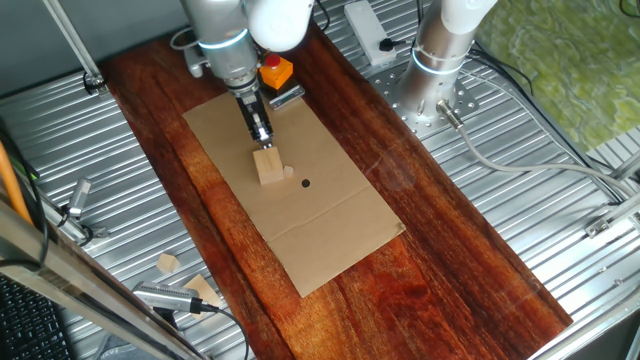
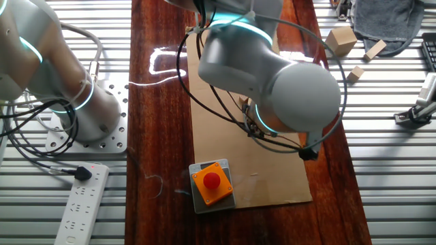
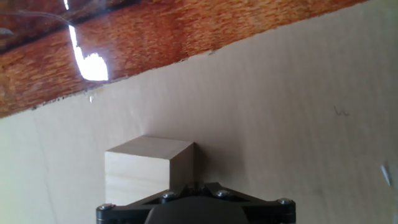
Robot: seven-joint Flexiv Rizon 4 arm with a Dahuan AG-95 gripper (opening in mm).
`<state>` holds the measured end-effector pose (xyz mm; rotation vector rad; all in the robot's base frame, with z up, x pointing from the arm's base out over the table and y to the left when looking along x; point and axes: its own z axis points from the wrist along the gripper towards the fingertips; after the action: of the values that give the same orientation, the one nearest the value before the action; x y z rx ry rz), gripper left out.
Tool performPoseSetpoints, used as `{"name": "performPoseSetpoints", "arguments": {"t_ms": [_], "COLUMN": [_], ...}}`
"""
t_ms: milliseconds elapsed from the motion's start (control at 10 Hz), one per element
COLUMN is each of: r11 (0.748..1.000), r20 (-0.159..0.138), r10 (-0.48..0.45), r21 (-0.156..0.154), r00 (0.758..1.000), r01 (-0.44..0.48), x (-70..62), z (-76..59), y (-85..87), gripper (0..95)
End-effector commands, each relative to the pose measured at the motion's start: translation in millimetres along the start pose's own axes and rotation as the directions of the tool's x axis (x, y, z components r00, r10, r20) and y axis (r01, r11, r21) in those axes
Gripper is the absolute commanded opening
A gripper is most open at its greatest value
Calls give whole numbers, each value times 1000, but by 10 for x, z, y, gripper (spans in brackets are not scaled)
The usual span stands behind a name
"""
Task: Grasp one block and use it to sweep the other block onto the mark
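Cardboard (image 1: 330,225) lies on the dark wood table (image 1: 440,270), and the gripper (image 1: 262,138) hangs right over the cube (image 1: 269,166). Its fingers are shut at the cube's edge, not clamping it. The tiny block (image 1: 289,171) sits touching the cube at 3 o'clock, and the dot (image 1: 306,184) lies near at 4 o'clock. A loose grip could let the cube twist mid-sweep, and an off-centre push could squirt the tiny block past the dot.

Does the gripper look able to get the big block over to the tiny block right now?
Not yet. The gripper stands right above the big block, but shut at its edge, not holding it. The tiny block sits right beside it on bare cardboard, with the mark just beyond and nothing between.
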<state>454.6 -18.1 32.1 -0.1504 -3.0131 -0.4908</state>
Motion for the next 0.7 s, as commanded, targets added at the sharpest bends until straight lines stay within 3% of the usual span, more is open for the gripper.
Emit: {"name": "performPoseSetpoints", "arguments": {"t_ms": [100,400,600,700], "r11": [1000,999,996,990], "r20": [0,-2,-2,-7], "r10": [-11,-27,-50,-71], "r21": [14,32,78,119], "r00": [1000,1000,999,997], "r01": [11,27,50,71], "x": [3,3,3,3], "z": [-3,-3,-3,-3], "y": [-6,-6,-6,-6], "gripper": [0,0,0,0]}}
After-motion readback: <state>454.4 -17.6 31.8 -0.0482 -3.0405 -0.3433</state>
